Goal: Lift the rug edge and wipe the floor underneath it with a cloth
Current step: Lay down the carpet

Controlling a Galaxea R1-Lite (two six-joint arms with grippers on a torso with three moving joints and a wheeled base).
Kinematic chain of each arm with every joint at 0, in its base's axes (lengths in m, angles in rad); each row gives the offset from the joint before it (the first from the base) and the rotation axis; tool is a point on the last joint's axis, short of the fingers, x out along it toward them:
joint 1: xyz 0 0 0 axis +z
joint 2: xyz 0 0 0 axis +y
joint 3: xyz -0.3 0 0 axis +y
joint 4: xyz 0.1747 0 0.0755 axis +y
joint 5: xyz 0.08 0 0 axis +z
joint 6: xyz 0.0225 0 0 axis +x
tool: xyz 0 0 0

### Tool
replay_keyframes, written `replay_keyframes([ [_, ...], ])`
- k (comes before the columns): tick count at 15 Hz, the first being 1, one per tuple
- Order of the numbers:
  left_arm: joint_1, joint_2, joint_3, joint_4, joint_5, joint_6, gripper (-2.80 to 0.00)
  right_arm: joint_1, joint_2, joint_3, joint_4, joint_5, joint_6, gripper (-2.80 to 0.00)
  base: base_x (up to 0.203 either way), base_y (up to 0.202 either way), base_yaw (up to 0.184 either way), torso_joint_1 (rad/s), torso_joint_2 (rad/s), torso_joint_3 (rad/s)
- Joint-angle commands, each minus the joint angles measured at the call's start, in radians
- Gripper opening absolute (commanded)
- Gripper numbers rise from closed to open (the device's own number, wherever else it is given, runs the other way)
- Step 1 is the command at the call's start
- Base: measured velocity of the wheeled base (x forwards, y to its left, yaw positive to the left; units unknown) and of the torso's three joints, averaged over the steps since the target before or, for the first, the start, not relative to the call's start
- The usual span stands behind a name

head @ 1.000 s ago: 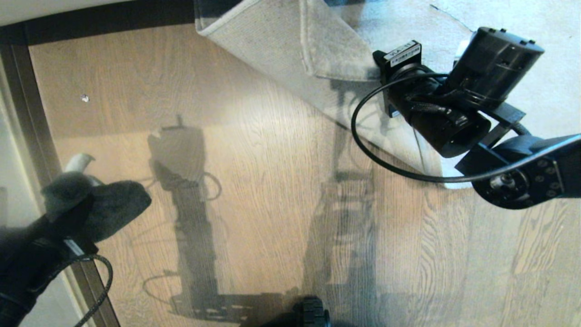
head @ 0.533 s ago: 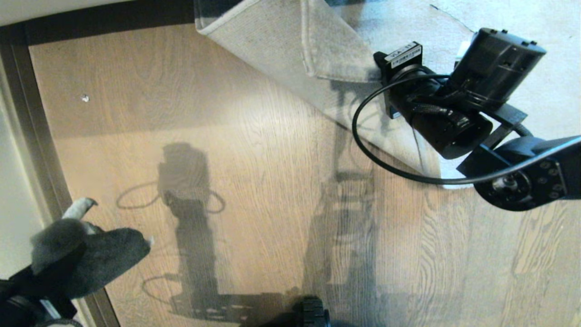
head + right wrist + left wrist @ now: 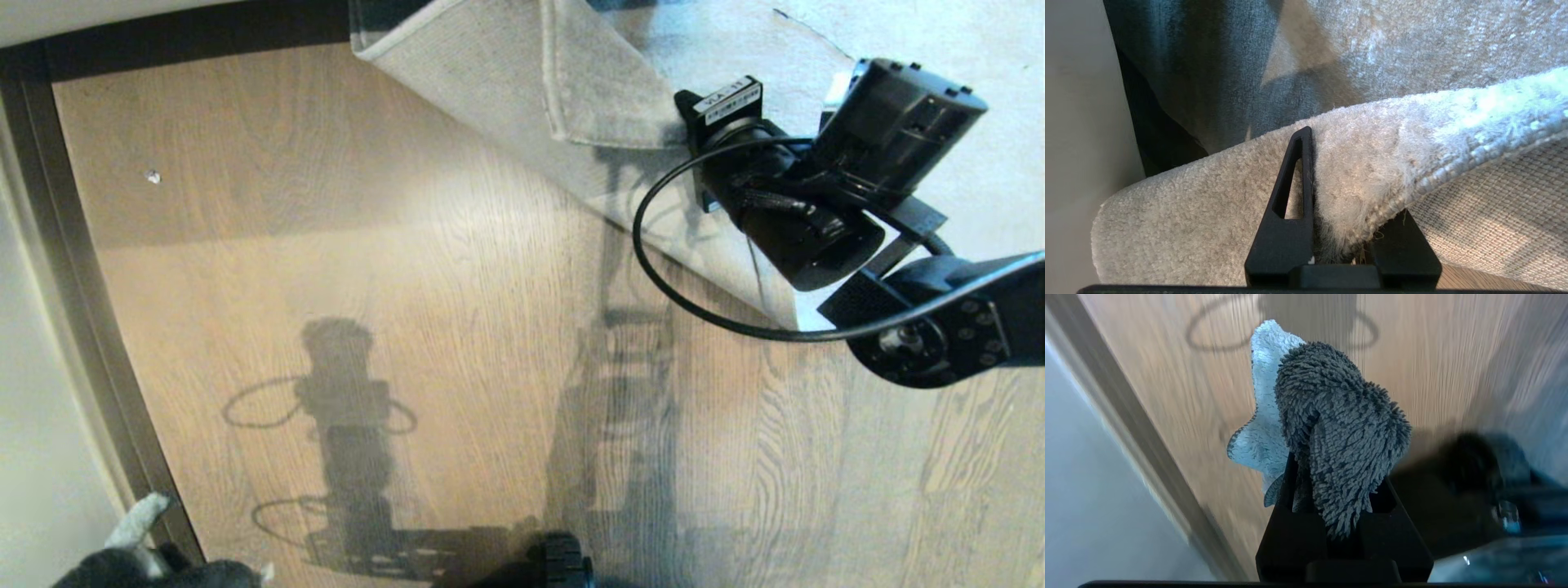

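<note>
The right gripper (image 3: 1339, 228) is clenched on the rug edge (image 3: 1372, 204), holding a folded-back flap of the grey short-pile rug (image 3: 506, 90) off the floor (image 3: 457, 269) at the far right of the scene, its paler woven backing (image 3: 1494, 204) turned toward the camera on that wrist. One black finger (image 3: 1290, 196) lies against the pile while the other is hidden beneath the backing. The brown wood-grain planks lie bare from the lifted flap to the dark skirting strip (image 3: 90, 318) along the left wall. At the near left corner, just beside that strip, the left gripper (image 3: 1331, 506) grasps the cloth (image 3: 1339, 428), a fuzzy dark grey rag with a pale blue-white underside, bunched between its jaws and hanging clear of the planks. Only the top of the rag (image 3: 155, 563) shows in the head view. Shadows of both arms fall across the planks between the two grippers.
</note>
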Motion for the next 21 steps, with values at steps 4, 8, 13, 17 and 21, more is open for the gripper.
replay_keyframes([
  [4,0.038,-0.209,-0.010,0.128,0.023,-0.038,-2.80,0.000,0.004,0.022,-0.013,0.002,0.009,-2.80,0.000,0.000,0.000,0.000,0.00,0.000],
  [8,0.056,-0.365,-0.029,0.192,0.025,-0.039,-2.80,0.002,0.009,0.046,-0.014,0.002,0.010,-2.80,0.000,0.000,0.000,0.000,0.00,0.000],
  [13,0.056,-0.369,-0.001,0.111,0.034,-0.040,-2.80,0.000,0.006,0.066,-0.014,-0.001,0.010,-2.80,0.000,0.000,0.000,0.000,0.00,0.000],
  [17,0.056,-0.369,0.000,0.111,0.034,-0.040,-2.80,0.002,0.004,0.090,-0.015,-0.001,0.010,-2.80,0.000,0.000,0.000,0.000,0.00,0.000],
  [21,0.056,-0.369,0.000,0.111,0.034,-0.040,-2.80,0.004,-0.005,0.111,-0.050,0.001,0.012,-2.80,0.000,0.000,0.000,0.000,0.00,0.000],
])
